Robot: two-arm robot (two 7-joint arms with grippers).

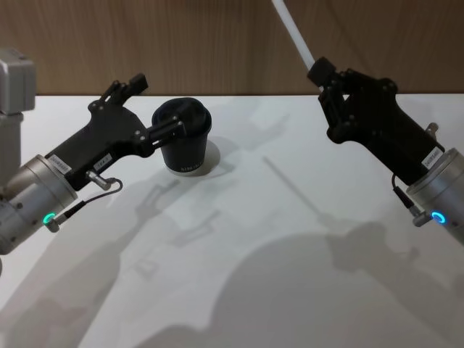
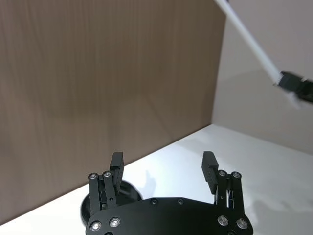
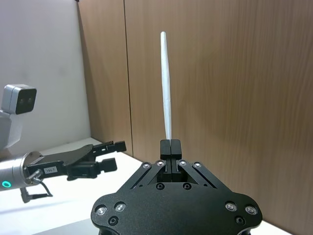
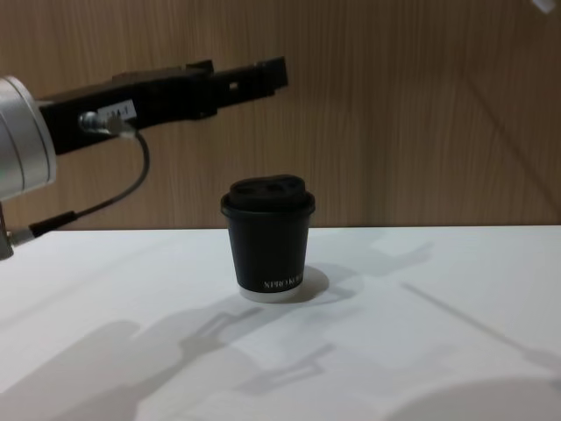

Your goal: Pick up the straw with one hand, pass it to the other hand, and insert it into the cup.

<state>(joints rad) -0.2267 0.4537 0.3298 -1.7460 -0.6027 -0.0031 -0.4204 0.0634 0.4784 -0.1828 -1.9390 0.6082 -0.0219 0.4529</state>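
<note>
Nearest the lens in the right wrist view is the black, long-fingered right gripper (image 3: 170,144) on its silver cylindrical wrist. Its fingers are closed flat on the thin, straight white drinking straw (image 3: 167,88), pinching it close to one end. Almost the whole length of the straw rises free in front of the brown wood-grain wall panel (image 3: 234,73).

The head view shows this gripper raised on the robot's right, well apart from the small black paper cup (image 1: 186,138) with its domed black lid. The matching black left gripper (image 1: 158,106) hangs with fingers spread and nothing between them. In the chest view it is above the cup and clear of the lid. The cup stands upright on the white table (image 1: 254,254).

Handling estimate: the straw is probably very light, smooth and easily crushed or bent, so moderate pinch force is advised. The receiving grip is best placed on the free shaft near mid-length, leaving one end exposed for the lid opening. The empty-looking cup may tip if nudged sideways.
</note>
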